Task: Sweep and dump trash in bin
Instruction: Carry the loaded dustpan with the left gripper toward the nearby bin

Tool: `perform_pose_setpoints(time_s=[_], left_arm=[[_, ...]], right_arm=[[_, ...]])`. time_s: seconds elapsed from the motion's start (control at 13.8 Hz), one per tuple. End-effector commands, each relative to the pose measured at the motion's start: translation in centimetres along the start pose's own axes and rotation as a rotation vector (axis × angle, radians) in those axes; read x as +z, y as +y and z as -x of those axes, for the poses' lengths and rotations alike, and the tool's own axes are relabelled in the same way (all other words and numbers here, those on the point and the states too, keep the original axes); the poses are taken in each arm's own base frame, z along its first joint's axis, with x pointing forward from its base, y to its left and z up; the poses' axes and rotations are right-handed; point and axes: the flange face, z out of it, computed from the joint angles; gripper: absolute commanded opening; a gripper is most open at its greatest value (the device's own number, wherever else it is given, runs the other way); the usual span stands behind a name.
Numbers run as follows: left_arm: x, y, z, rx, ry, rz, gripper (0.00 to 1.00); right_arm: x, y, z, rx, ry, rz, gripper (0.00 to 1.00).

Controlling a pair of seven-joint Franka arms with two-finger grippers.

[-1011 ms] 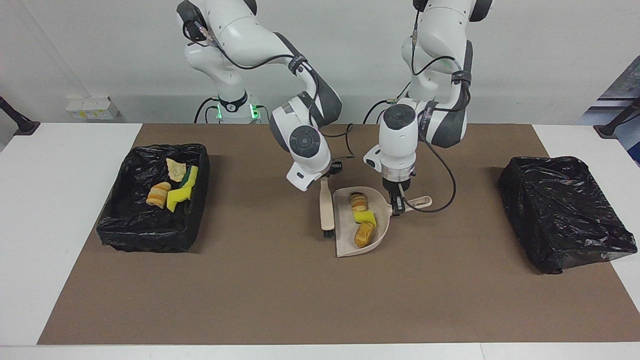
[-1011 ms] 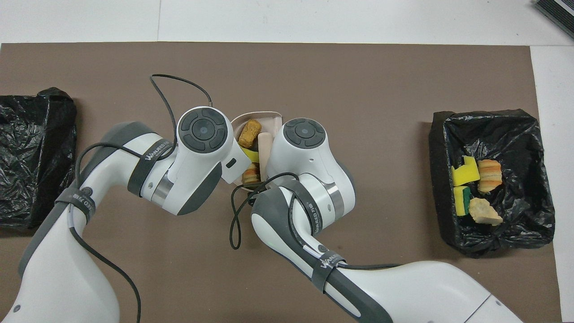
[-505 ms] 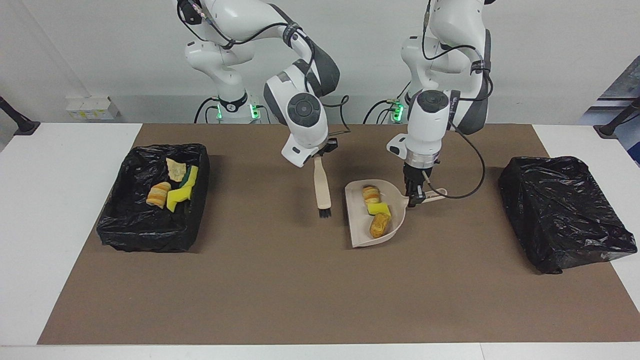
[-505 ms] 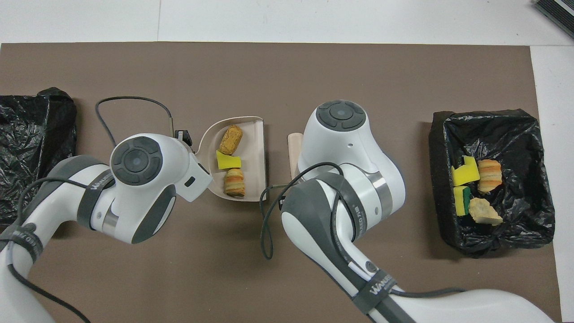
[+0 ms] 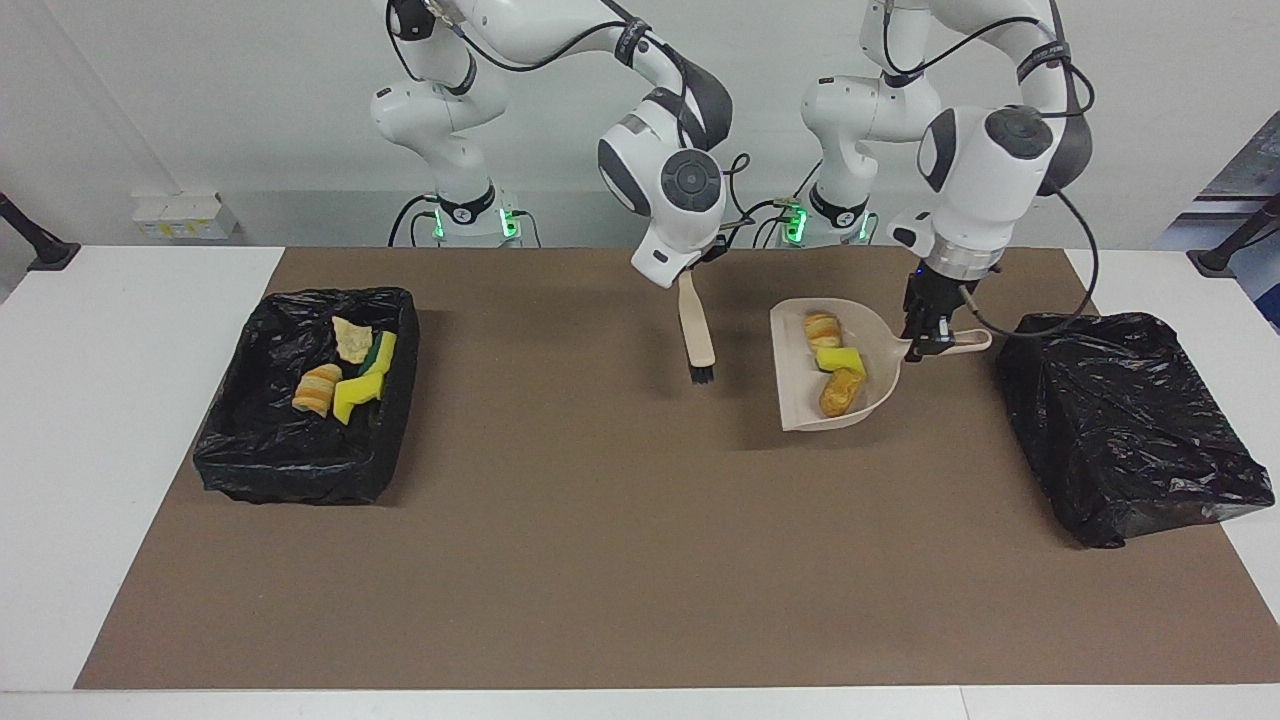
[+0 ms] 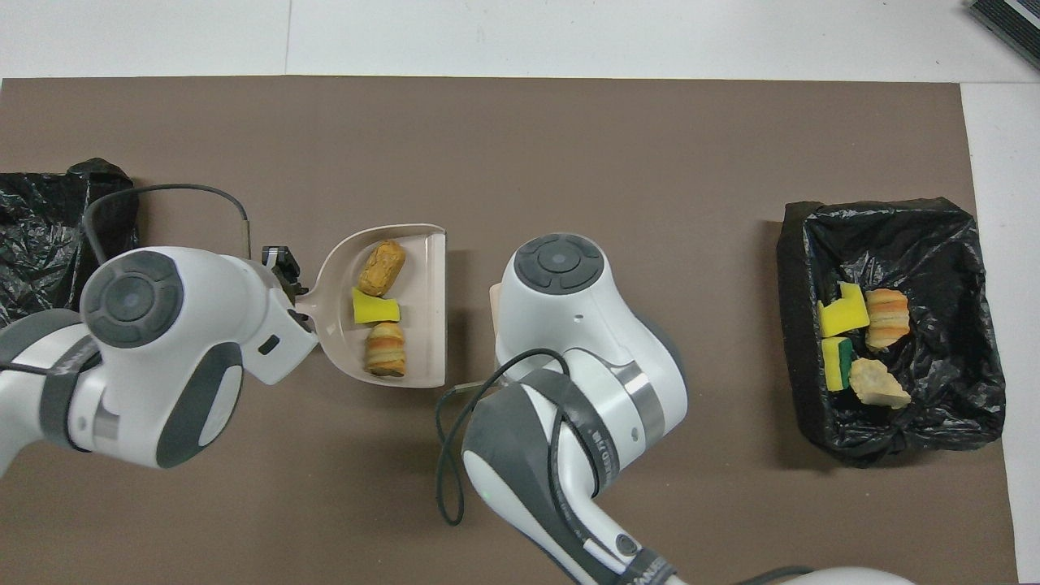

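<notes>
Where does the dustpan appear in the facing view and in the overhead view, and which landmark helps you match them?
Facing view: dustpan right of centre, beside the closed black bag.
Overhead view: dustpan left of centre.
Shared landmark: the open bin holding scraps, toward the right arm's end.

Facing view: high, across the table, looking toward the robots. Overhead view: above the robots' end, looking steeply down. Shared: brown mat (image 5: pixel 560 560), both bins.
</notes>
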Motion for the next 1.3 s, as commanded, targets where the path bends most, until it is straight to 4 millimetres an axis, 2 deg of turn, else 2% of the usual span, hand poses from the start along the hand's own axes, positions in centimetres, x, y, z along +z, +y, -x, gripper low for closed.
perform_pose_setpoints(time_s=[0.0,0.14,0.22,0.29,0.51,0.65,0.79,0.87,1.01,1.08,1.16,1.23], left_arm=[[-2.9,0.8,5.2,-0.028,0.016,0.015,0.00],[-5.1,0.8,9.9,-0.111,0.007,0.008,0.00],[-6.4,0.8,12.2,-0.154,-0.001,-0.017,0.00],[-7.7,0.4,14.4,-0.178,-0.011,-0.034,0.00],[-10.1,-0.6,20.7,-0.195,-0.025,-0.020,0.00],[-11.8,-1.4,24.6,-0.222,-0.045,-0.018,0.00],[-12.8,-1.7,28.3,-0.236,-0.092,-0.040,0.00],[-12.4,-1.5,30.2,-0.222,-0.126,-0.027,0.00],[-12.1,-1.3,32.4,-0.196,-0.192,-0.025,0.00],[-12.1,-1.4,33.3,-0.190,-0.234,-0.048,0.00],[-11.7,-1.6,34.4,-0.182,-0.290,-0.056,0.00],[-11.4,-1.6,35.6,-0.176,-0.343,-0.060,0.00]], right_arm=[[1.9,-1.5,-0.2,0.027,-0.009,-0.013,0.00],[3.4,-2.2,-0.3,0.023,-0.028,-0.001,0.00],[4.7,-3.4,0.1,0.012,-0.041,0.012,0.00],[5.1,-3.5,-0.1,0.018,-0.043,0.015,0.00],[5.1,-3.3,-0.7,0.091,-0.045,-0.007,0.00],[5.3,-3.5,-1.8,0.155,-0.012,-0.060,0.00],[5.9,-3.8,-2.1,0.157,0.016,-0.080,0.00],[5.9,-3.8,-2.1,0.157,0.020,-0.082,0.00],[6.4,-3.6,-2.1,0.148,0.027,-0.082,0.00],[6.4,-3.6,-2.1,0.149,0.027,-0.080,0.13],[6.0,-3.5,-2.2,0.140,0.031,-0.064,0.99],[5.3,-3.2,-2.2,0.141,0.024,-0.057,1.00]])
